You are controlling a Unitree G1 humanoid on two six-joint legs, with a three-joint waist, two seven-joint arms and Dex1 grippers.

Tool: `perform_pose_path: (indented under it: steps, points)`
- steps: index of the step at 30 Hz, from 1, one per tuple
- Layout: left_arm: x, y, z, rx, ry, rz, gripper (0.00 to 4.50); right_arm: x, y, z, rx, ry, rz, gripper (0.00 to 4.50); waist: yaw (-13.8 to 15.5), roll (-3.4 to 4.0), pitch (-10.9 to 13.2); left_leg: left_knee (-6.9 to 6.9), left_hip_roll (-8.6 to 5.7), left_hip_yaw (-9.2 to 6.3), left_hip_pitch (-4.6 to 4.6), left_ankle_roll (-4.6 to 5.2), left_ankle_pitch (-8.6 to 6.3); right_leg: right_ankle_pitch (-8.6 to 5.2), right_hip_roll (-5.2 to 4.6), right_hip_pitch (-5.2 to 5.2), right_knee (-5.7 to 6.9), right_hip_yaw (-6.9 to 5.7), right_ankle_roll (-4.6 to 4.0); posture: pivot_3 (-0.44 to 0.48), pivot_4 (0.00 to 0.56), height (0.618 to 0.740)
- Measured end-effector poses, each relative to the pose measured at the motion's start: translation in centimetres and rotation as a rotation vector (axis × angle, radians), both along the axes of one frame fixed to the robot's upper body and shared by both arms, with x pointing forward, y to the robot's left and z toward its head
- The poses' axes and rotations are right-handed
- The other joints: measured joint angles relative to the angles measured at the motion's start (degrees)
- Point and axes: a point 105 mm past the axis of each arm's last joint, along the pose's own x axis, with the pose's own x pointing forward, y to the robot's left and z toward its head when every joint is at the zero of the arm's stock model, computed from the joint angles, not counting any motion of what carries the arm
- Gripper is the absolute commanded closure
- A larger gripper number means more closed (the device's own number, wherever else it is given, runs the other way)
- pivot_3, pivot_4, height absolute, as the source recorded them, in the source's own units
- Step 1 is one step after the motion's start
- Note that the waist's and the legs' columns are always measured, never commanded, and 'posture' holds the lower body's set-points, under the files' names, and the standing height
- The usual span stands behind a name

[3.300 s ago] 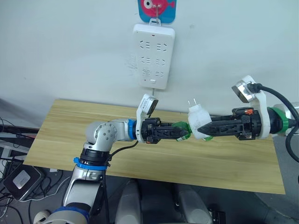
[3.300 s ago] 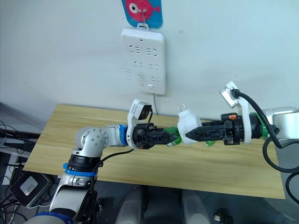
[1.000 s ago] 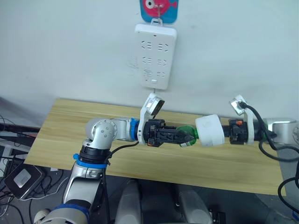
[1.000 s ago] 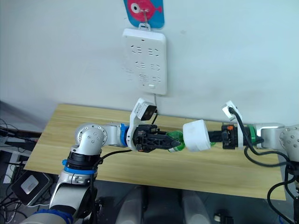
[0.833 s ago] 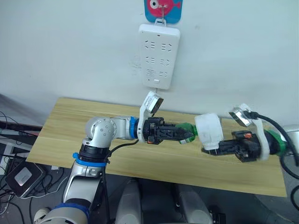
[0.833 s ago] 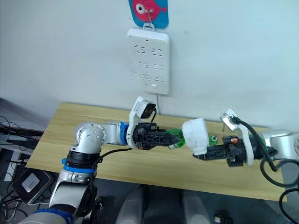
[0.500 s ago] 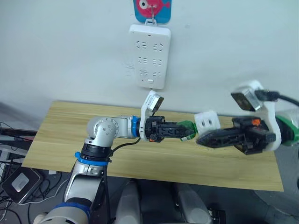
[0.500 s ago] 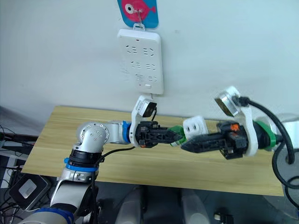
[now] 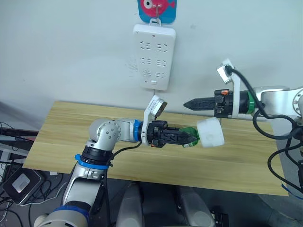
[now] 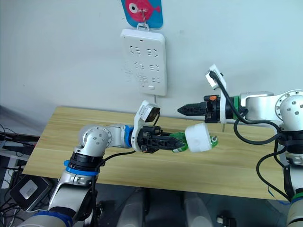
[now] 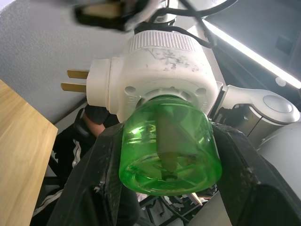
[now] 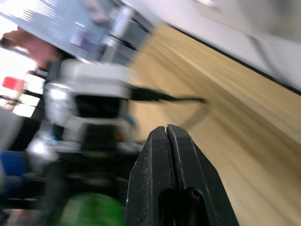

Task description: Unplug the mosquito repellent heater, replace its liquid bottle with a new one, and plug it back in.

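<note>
Your left gripper [image 9: 189,138] pinches the bottle [image 9: 190,135] (heater [image 9: 210,133] hanging on, 3 o'clock); right gripper [image 9: 187,103] pressed together, free.

Open air lies between the heater [image 9: 210,133] and the power strip [image 9: 155,57] on the wall. The right pincer [image 9: 185,103], fingers together, hangs just to the wall side of the heater, crossing that path.
</note>
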Motion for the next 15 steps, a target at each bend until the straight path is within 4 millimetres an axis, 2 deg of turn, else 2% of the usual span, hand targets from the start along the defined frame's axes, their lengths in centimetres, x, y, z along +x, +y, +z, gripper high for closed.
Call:
perform_pose_path:
  steps: [4,6,7,15]
  points:
    - [-0.2,-0.1,0.1,-0.003,-0.005,-0.01,2.19,0.7,-2.3,-3.9,-0.073,0.065,-0.082,4.46,0.41,0.0,0.0,0.0,-0.03,0.02,0.0,0.0,0.0,0.0,0.0,0.0,0.0,0.01,0.0,-0.115,0.319,0.74]
    - [0.0,0.1,0.2,-0.005,-0.005,-0.001,2.19,-0.5,-3.6,-6.1,-0.116,0.132,-0.073,4.46,0.73,0.0,0.0,-0.01,-0.03,0.02,-0.01,0.0,0.0,0.0,0.0,0.0,-0.01,0.01,0.0,-0.115,0.319,0.74]
    - [0.1,0.1,0.3,-0.007,-0.006,0.005,2.19,-1.1,-3.9,-6.5,-0.125,0.148,-0.058,4.46,0.76,0.01,0.0,-0.01,-0.03,0.03,0.0,0.0,0.0,0.0,0.0,0.0,-0.01,0.02,0.0,-0.113,0.321,0.74]
    - [1.1,0.0,0.1,-0.014,0.012,0.062,2.19,-4.9,-2.6,-4.4,-0.025,0.148,0.113,4.46,0.43,0.0,0.0,0.05,-0.02,0.04,0.04,0.0,0.0,0.01,0.03,0.03,0.06,0.05,-0.01,-0.118,0.318,0.74]
